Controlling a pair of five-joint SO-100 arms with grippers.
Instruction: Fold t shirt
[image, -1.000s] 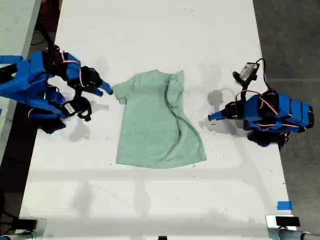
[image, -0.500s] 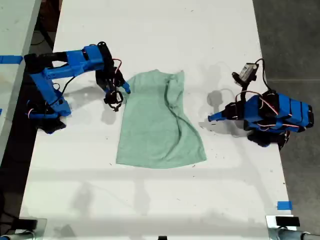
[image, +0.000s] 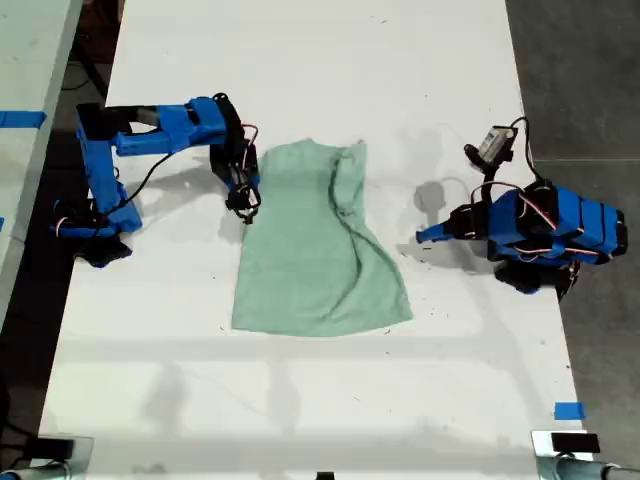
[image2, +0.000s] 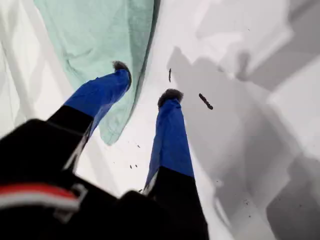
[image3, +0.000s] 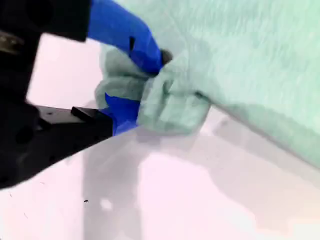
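You have one side folded; my second gripper (image3: 145, 85) pinches the shirt's (image: 310, 250) other sleeve (image3: 165, 102), my first gripper (image2: 145, 82) spread.

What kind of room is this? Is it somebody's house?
Probably a robot lab or workshop, not a house. Two blue robot arms sit on a long white table with a mint-green t shirt between them, and blue tape marks dot the table edge.

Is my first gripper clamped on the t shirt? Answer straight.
No. In the first wrist view my first gripper stands open, one finger over the t shirt edge, the other over bare table.
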